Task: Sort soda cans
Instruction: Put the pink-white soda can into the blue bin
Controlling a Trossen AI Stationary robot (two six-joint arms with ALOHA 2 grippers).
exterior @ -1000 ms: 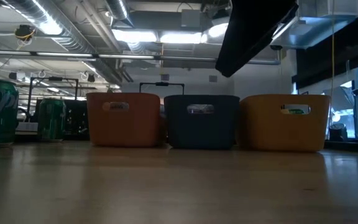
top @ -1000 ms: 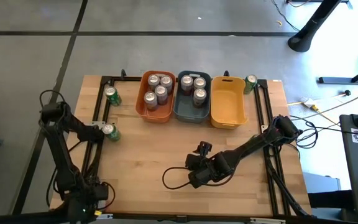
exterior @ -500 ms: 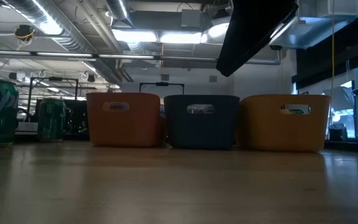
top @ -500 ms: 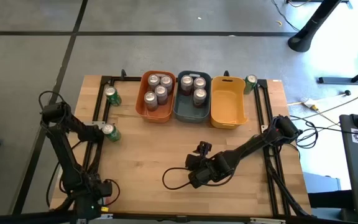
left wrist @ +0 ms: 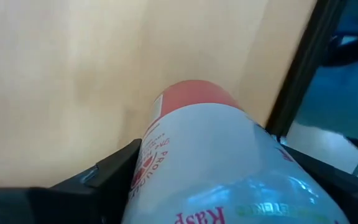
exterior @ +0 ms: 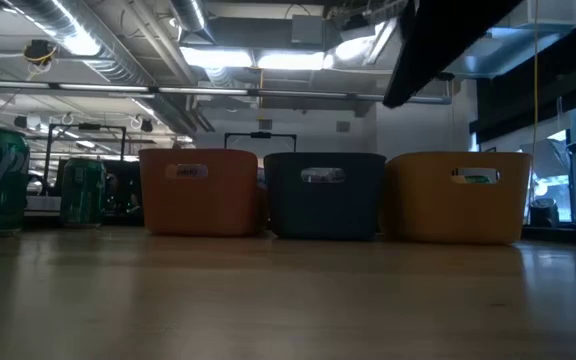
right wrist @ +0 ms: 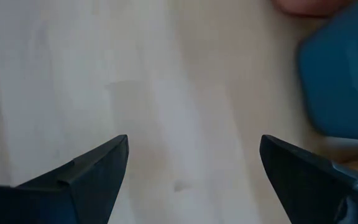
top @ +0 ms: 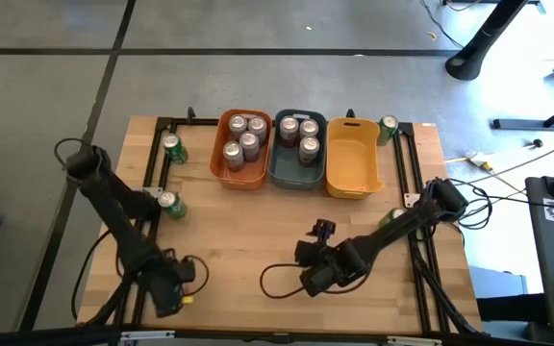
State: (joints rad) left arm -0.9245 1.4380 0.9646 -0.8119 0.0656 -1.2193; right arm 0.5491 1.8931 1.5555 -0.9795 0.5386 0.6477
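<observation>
Left arm swung inward, fingers (left wrist: 98, 180) clamped on can (left wrist: 210, 162); right fingers (right wrist: 92, 171) apart.

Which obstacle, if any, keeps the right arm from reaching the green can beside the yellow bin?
Probably none: the right end effector is open and empty, though the yellow bin lies partly between it and the green can.
</observation>
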